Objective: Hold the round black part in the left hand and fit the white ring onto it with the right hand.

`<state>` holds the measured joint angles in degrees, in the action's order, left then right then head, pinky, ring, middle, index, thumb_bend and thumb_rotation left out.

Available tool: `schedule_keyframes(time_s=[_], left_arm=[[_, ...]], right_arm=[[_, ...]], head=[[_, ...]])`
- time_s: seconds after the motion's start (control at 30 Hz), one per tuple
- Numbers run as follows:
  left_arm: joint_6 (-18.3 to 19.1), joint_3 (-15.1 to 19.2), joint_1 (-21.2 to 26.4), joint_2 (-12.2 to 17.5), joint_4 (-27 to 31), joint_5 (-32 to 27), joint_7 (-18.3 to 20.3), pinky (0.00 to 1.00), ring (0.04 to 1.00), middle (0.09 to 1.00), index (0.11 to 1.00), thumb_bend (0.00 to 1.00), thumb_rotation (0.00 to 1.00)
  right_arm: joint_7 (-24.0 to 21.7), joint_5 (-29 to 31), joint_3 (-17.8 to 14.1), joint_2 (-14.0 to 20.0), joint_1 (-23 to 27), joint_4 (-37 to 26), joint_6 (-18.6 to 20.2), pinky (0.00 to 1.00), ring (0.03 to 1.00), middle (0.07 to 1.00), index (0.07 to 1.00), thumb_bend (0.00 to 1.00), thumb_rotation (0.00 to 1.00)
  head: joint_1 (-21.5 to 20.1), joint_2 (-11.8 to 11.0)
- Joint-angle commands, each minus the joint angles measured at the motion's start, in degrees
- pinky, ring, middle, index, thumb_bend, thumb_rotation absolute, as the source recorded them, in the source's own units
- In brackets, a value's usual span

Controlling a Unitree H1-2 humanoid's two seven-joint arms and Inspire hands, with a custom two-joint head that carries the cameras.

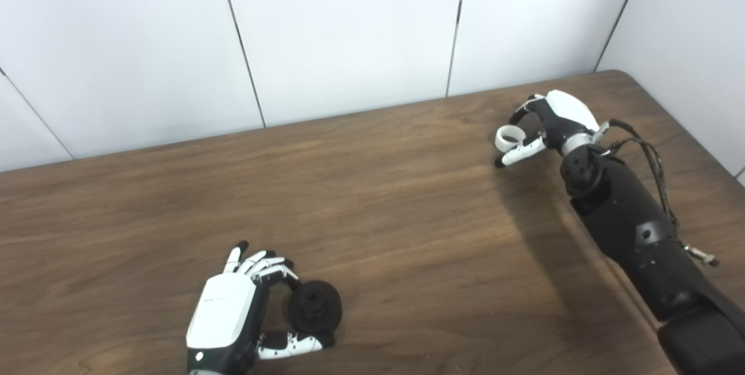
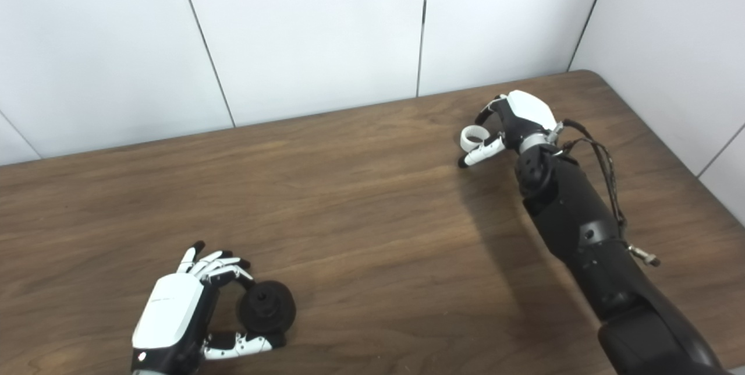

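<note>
— Where's the round black part (image 1: pixel 315 306)?
— Lower left of frame, on the table (image 1: pixel 407 235), my left hand (image 1: pixel 230 311) curled around it.
— And the white ring (image 1: pixel 507 137)?
— Upper right, between my right hand's open fingers.

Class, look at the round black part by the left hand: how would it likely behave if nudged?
The round black part looks disc-shaped and lies flat, so it would probably slide. It appears rigid. The left hand brackets it, likely checking any slide.

Both cameras sit up high, side by side, looking down at the brown bench (image 1: pixel 407 200) and the white wall (image 1: pixel 349 25) (almost the same picture, just shifted sideways).
</note>
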<state>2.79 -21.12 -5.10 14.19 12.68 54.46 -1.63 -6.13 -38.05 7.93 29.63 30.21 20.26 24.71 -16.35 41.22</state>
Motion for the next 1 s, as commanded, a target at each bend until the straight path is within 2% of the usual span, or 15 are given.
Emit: schedule_keyframes(time_s=[0.0, 0.37, 0.43, 0.47, 0.53, 0.73, 0.97], left_arm=[[0.7, -0.2, -1.9, 1.2, -0.3, 1.0, 2.4, 1.0, 0.851, 0.739, 0.483, 0.52, 0.05], [0.9, -0.1, -1.8, 1.1, -0.1, 1.1, 2.7, 1.0, 0.854, 0.741, 0.483, 0.52, 0.05], [0.9, -0.1, -1.8, 1.1, 0.0, 1.0, 2.8, 1.0, 0.856, 0.742, 0.483, 0.52, 0.05], [0.9, -0.1, -1.8, 1.1, 0.0, 1.0, 2.8, 1.0, 0.856, 0.742, 0.483, 0.52, 0.05], [1.0, -0.2, -1.9, 1.0, 0.1, 1.1, 2.8, 1.0, 0.856, 0.742, 0.483, 0.52, 0.05], [1.1, -0.3, -2.0, 0.9, 0.3, 1.3, 2.8, 1.0, 0.858, 0.742, 0.483, 0.52, 0.05], [1.1, -0.4, -2.0, 0.7, 0.2, 1.5, 2.7, 1.0, 0.858, 0.742, 0.483, 0.52, 0.05]], right_arm=[[0.6, -0.3, 0.1, 2.3, 2.1, -1.0, -0.7, 1.0, 0.984, 0.925, 0.652, 0.87, 0.23], [0.8, -0.4, 1.3, 2.9, 2.5, -0.4, -1.2, 1.0, 0.977, 0.921, 0.637, 0.85, 0.22], [0.9, 0.3, 0.9, 2.8, 2.3, -0.7, -1.5, 1.0, 0.973, 0.91, 0.607, 0.84, 0.2], [1.0, 0.8, 0.5, 2.7, 2.1, -1.0, -1.4, 1.0, 0.974, 0.908, 0.549, 0.69, 0.17], [1.4, 1.3, 0.0, 2.5, 1.9, -1.2, -1.1, 1.0, 0.966, 0.881, 0.498, 0.56, 0.15], [2.2, 1.8, -0.2, 2.6, 1.2, -1.9, -1.4, 0.99, 0.955, 0.829, 0.484, 0.52, 0.13], [1.8, 2.4, 0.0, 2.8, 0.9, -2.0, -0.9, 1.0, 0.974, 0.849, 0.486, 0.52, 0.13]], head=[[0.1, 0.0], [0.2, -0.1], [0.1, 0.0], [0.1, 0.0], [0.1, 0.1], [0.0, 0.2], [0.0, 0.5]])
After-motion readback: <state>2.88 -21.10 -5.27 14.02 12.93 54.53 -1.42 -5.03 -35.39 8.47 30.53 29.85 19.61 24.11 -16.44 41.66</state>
